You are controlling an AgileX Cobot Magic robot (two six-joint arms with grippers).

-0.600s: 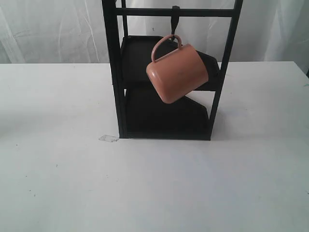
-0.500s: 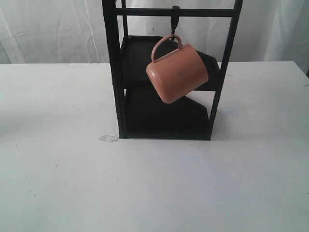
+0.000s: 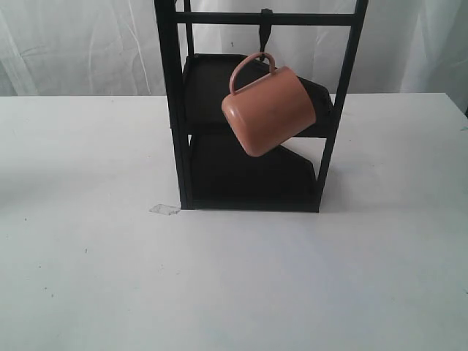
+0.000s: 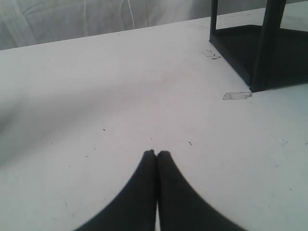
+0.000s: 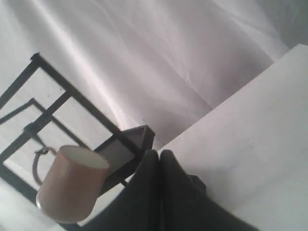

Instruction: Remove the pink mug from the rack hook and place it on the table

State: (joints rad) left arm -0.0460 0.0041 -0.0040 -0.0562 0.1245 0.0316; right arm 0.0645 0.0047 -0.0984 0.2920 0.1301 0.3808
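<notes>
Salmon-pink mug, exterior view: the pink mug [image 3: 267, 110] hangs by its thin loop handle from the rack hook [image 3: 265, 33]. It is tilted with its base toward 7 o'clock, since the handle is its only support and the body swings below it.
Rack, exterior view: the black frame rack [image 3: 170, 110] stands at the 12 o'clock side of the table [image 3: 219, 285]. The hook drops from the top crossbar, so the mug hangs in front of the two dark shelves.
Tape scrap, exterior view: a small clear tape scrap [image 3: 164, 209] lies on the table at 8 o'clock from the rack's front-left foot.
Arms, exterior view: neither gripper shows.
Left gripper, left wrist view: the left gripper [image 4: 156, 153] has its tips pressed together on nothing, well above bare table. The rack's base and the tape scrap are well apart from it, so it looks parked out of the way.
Right gripper, right wrist view: the right gripper [image 5: 156, 154] is also closed tip to tip and empty. It points about level, past the mug, whose cream inside shows, and apart from it. This is likely the arm meant to reach, and its jaws must spread first.
Task stage: not begun; the mug is on the hook.
</notes>
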